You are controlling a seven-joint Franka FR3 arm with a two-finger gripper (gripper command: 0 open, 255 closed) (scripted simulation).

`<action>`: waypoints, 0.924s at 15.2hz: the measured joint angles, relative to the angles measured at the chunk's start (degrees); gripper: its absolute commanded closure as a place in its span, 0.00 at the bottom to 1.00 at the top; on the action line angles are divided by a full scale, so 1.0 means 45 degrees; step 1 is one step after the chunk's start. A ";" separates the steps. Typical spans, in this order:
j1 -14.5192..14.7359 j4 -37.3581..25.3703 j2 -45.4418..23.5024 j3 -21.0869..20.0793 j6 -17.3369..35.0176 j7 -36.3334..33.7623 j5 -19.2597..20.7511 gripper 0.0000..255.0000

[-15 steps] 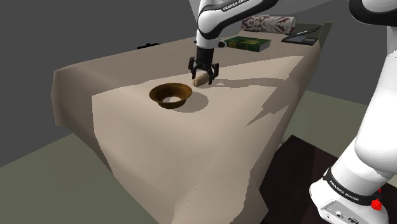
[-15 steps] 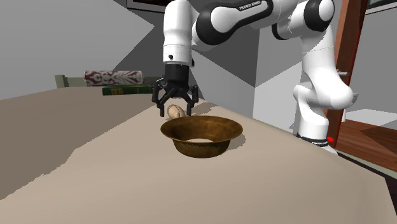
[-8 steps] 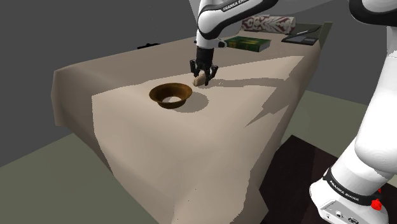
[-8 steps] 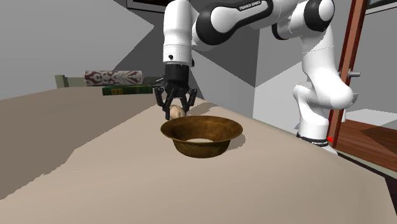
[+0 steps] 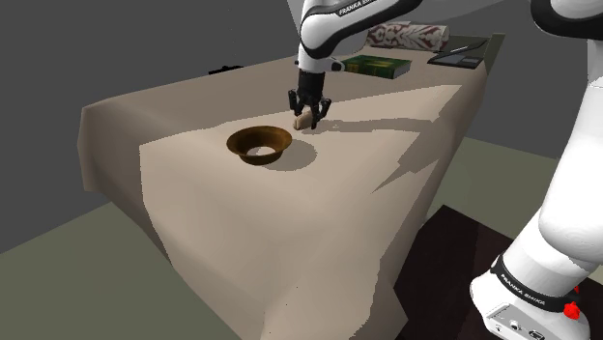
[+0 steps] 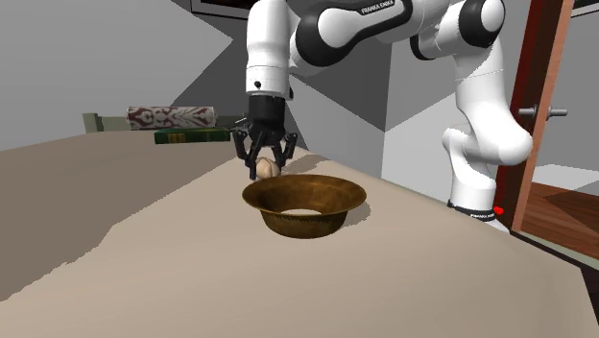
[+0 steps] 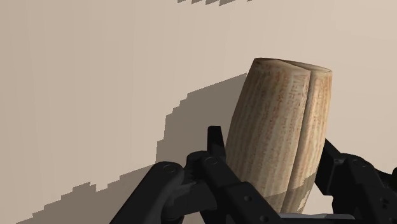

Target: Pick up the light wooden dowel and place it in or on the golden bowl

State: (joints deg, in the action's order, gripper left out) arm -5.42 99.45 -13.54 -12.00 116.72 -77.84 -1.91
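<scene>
The light wooden dowel [image 7: 283, 127] is a short, thick peg with a pale grain, lying on the tan cloth-covered table. My black gripper [image 5: 308, 113] reaches straight down and is shut on the dowel [image 5: 304, 122], its fingers clasping it on both sides in the wrist view. The golden bowl [image 5: 259, 145] is a flared brown-gold dish standing on the table just to the shoulder view's left of the gripper. In the second exterior view the dowel [image 6: 266, 169] peeks out right behind the bowl [image 6: 303, 205], with the gripper [image 6: 263, 163] around it.
A green book [image 5: 376, 66], a patterned roll [image 5: 408, 37] and a dark flat item [image 5: 460, 55] lie at the table's far end. The cloth-covered table [image 5: 290, 212] drops off at its near edge. A brown door [image 6: 538, 106] stands at the second exterior view's right.
The fingers have closed from wide open onto the dowel. The arm has stayed in place over it. In the second exterior view the door has swung further to the right.
</scene>
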 measured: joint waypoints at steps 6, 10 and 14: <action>-0.0023 -0.0630 0.0211 -0.0003 -0.0835 -0.0005 -0.0035 1.00; -0.0013 -0.1282 0.0285 -0.0014 -0.1555 -0.0051 -0.0037 1.00; -0.0010 -0.1915 0.0298 -0.0017 -0.2200 -0.0080 -0.0031 1.00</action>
State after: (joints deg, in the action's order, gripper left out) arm -5.47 90.83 -12.20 -12.08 106.82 -78.21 -2.04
